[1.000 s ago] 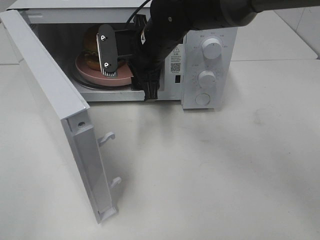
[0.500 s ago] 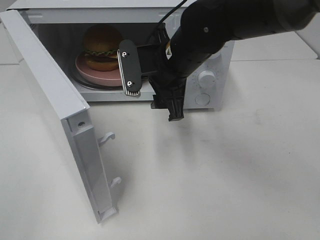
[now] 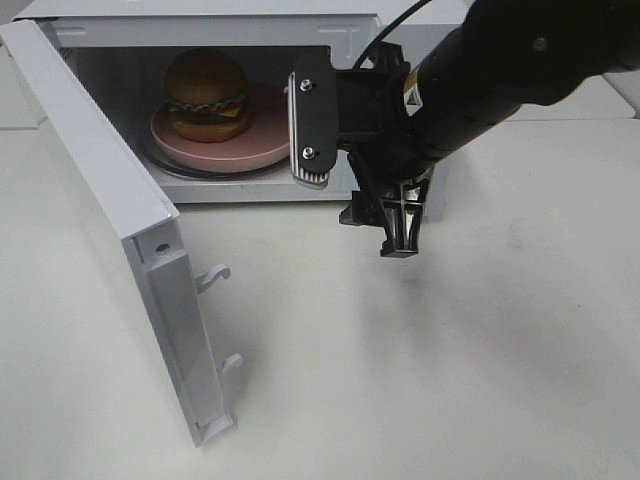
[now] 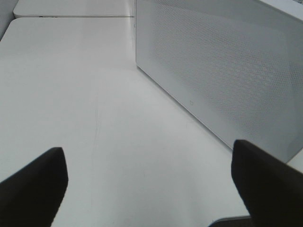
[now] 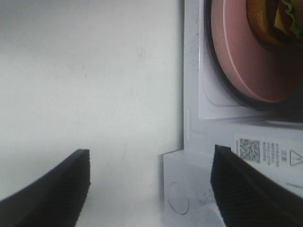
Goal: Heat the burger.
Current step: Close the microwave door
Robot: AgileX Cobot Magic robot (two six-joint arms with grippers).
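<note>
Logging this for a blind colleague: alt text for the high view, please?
A burger sits on a pink plate inside a white microwave whose door stands wide open. The right gripper hangs open and empty before its right side, above the table.

Microwave (image 5: pixel 189 142) sticker (image 5: pixel 267 151) just beyond right jaws: QR code, warning triangle; print illegible. Small yellow label (image 3: pixel 411 97) on arm (image 3: pixel 500 60) behind them, unreadable.

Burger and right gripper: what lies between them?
Only a bare part of the plate, inside the open microwave, lies between the burger and the right gripper; the exterior high view shows it.
</note>
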